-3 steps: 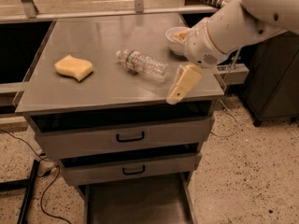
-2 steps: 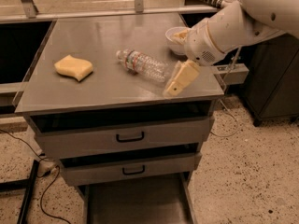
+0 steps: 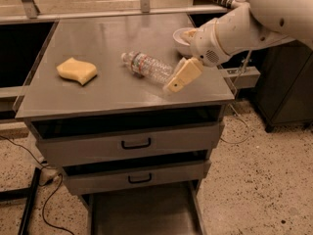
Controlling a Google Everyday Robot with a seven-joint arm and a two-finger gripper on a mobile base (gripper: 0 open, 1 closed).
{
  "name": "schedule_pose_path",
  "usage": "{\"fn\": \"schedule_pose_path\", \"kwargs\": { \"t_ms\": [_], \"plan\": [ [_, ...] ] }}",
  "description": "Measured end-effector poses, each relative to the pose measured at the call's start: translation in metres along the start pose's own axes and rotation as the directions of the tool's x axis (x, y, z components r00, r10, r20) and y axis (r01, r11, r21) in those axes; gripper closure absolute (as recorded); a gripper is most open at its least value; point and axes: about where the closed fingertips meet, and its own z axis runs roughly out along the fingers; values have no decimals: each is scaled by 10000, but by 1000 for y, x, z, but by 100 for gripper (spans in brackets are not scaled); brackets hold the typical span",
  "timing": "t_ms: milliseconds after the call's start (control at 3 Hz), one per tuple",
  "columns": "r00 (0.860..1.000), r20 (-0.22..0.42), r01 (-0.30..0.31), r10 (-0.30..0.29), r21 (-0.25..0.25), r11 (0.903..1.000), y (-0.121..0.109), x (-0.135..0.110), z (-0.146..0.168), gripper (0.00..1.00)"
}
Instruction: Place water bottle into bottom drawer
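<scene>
Bottle (image 3: 149,67) on its side, frame centre, on cabinet top (image 3: 98,38). Gripper (image 3: 180,77) just right of its base; open or closed, can't tell. Risk: glancing contact likely rolls bottle left toward sponge (image 3: 77,70). Drawer (image 3: 142,212) open, bottom of frame.

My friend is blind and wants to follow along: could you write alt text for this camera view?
A water bottle lies on its side on a grey cabinet top, with the robot's gripper just at its right end. A yellow sponge lies further left, and the bottom drawer stands pulled out below.
</scene>
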Motion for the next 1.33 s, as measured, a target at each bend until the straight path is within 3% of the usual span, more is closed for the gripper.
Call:
{"fn": "schedule_pose_path", "kwargs": {
  "t_ms": [667,1333],
  "plan": [
    [9970,-758,184,-143,532,9984,-24,-7,19,0],
    [9975,-703,68,-51,248,9997,-20,-13,36,0]
  ]
}}
